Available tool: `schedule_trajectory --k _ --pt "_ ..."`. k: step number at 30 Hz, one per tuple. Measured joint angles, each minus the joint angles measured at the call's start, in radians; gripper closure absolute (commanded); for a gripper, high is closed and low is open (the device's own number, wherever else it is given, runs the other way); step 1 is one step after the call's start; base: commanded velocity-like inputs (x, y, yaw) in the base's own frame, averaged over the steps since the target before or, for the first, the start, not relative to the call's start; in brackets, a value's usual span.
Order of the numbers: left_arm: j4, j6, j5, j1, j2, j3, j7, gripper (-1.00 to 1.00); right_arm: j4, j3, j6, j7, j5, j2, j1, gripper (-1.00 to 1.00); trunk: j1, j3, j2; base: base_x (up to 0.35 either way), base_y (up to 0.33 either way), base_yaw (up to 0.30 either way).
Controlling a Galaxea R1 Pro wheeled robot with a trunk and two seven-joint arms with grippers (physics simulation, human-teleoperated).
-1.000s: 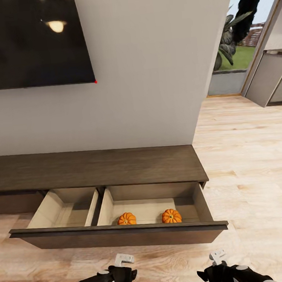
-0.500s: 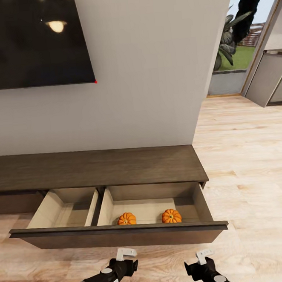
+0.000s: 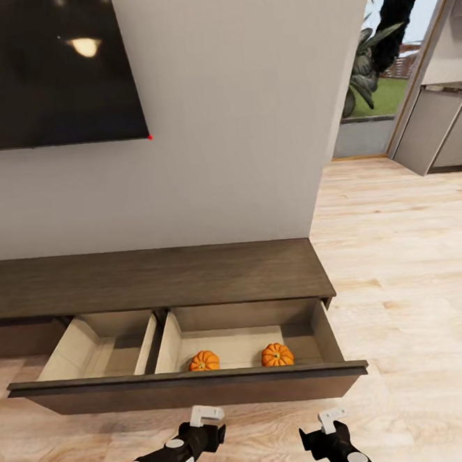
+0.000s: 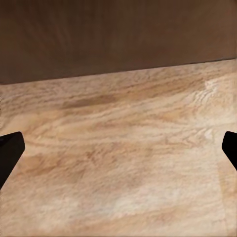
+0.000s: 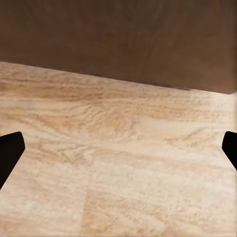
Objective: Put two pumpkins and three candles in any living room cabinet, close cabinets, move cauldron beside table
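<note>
Left gripper (image 3: 205, 415): nearest to me, low in the head view, over bare floor just short of the drawer front. Black fingers, a white bracket on a black wrist. From its wrist camera I see both black fingertips (image 4: 10, 153) at the far edges of the picture, spread wide, nothing between them.

Right gripper (image 3: 331, 415): beside the left one, also just short of the drawer front. Fingertips (image 5: 10, 150) set wide apart in its wrist view; it grips nothing.

Floor (image 3: 401, 258): light wood planks, wavy grain, matte. It lies under both grippers and runs on past the unit's right end.

Drawer front (image 3: 189, 389): flat dark brown wood-grain panel, no handle, pulled out toward me. It stands between my grippers and the drawer's contents.

Drawer interior (image 3: 295, 323): pale beige walls; a partition splits it into a left and a right compartment.

Pumpkins: two, small, bright orange, ribbed, both in the right compartment against the front wall. One (image 3: 203, 361) sits near the partition, the other (image 3: 277, 354) further right, apart from it.

Cabinet (image 3: 158, 279): long, low, dark brown wood grain, flat top, set against the wall.

Wall (image 3: 235, 118): plain, pale grey, smooth.

TV (image 3: 41, 65): black, glossy, wall-mounted above the cabinet's left part; a lamp reflects in it.

Doorway (image 3: 372, 85): farthest, at right; green foliage and grey panels beyond.
</note>
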Motion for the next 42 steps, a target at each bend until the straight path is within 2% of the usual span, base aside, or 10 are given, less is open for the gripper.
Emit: schedule_trajectory --k 4,6,15,17,18,22,25,29,35,42 --pt "0.004 -0.012 0.001 -0.001 -0.001 0.0 0.0 -1.0 -0.002 0.001 0.0 -0.003 0.003 0.003 0.0 -1.0 0.0 0.001 0.0 0.0 0.0 -0.014" --pt "0.006 -0.027 0.001 -0.001 -0.001 0.0 0.001 -1.0 -0.003 0.002 0.0 -0.011 0.006 0.019 0.0 -1.0 0.0 0.001 0.0 0.0 0.0 -0.003" --pt "0.004 -0.036 0.016 0.0 0.002 0.004 0.002 -1.0 -0.015 0.005 0.0 -0.113 0.006 0.055 -0.001 -1.0 0.0 0.001 0.0 0.0 0.0 0.0" --pt "0.004 -0.036 0.036 0.0 0.002 0.004 0.002 -1.0 -0.016 0.005 -0.001 -0.115 0.005 0.059 -0.002 -1.0 0.0 0.001 0.0 0.0 0.0 0.0" --pt "0.005 -0.038 0.07 0.0 0.003 0.005 0.002 -1.0 -0.017 0.005 -0.001 -0.116 0.005 0.06 -0.003 -1.0 0.0 0.001 0.0 0.0 0.0 0.0" --pt "0.008 -0.049 0.153 0.0 0.007 0.005 0.002 -1.0 -0.019 0.003 -0.001 -0.116 0.003 0.063 -0.006 -1.0 0.0 0.001 0.0 0.0 0.0 0.0" --pt "0.009 -0.071 0.178 0.0 0.016 0.005 0.002 -1.0 -0.02 0.002 0.0 -0.116 0.001 0.065 -0.014 -1.0 0.0 0.001 0.0 0.0 0.0 0.0" --pt "0.008 -0.08 0.186 0.0 0.026 0.006 0.002 -1.0 -0.021 0.002 -0.005 -0.116 0.002 0.067 -0.019 -1.0 0.0 0.001 0.0 0.0 0.0 0.0" --pt "0.008 -0.081 0.187 0.0 0.028 0.006 0.002 -1.0 -0.017 0.004 -0.098 -0.116 0.003 0.07 -0.02 -1.0 0.0 0.001 0.0 0.0 0.0 0.0" --pt "0.008 -0.082 0.184 0.0 0.027 0.006 0.0 -1.0 -0.017 0.004 -0.113 -0.116 0.002 0.071 -0.02 -1.0 0.0 0.001 0.0 0.0 0.0 0.0"
